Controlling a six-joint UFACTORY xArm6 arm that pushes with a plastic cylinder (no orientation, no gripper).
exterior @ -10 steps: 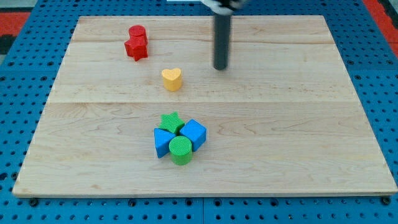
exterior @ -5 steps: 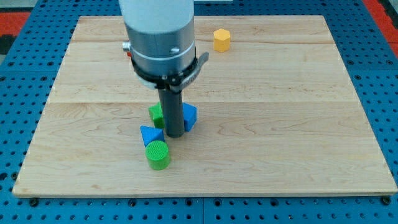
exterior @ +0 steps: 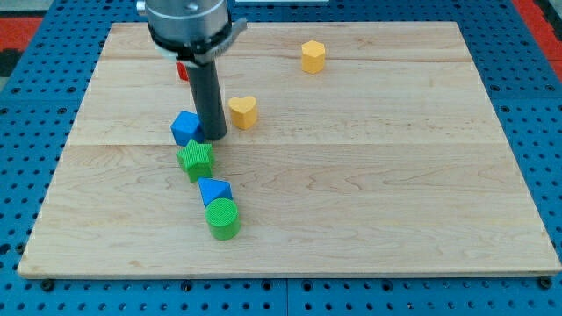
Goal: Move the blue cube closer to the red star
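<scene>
The blue cube (exterior: 185, 128) sits on the wooden board left of centre. My tip (exterior: 213, 137) stands right beside it, touching its right side. The red star is almost wholly hidden behind the arm; only a red sliver (exterior: 181, 70) shows near the view's top left, above the cube. A green star (exterior: 195, 160) lies just below the blue cube, touching it.
A yellow heart (exterior: 243, 111) lies just right of the rod. A yellow hexagonal block (exterior: 313, 55) sits near the top. A second blue block (exterior: 214, 190) and a green cylinder (exterior: 223, 218) lie below the green star. The board's edge (exterior: 281, 269) runs along the bottom.
My tip has moved up and to the left, and the blue cube has gone up-left with it; the green star has gone left. The other blue block and green cylinder stayed put.
</scene>
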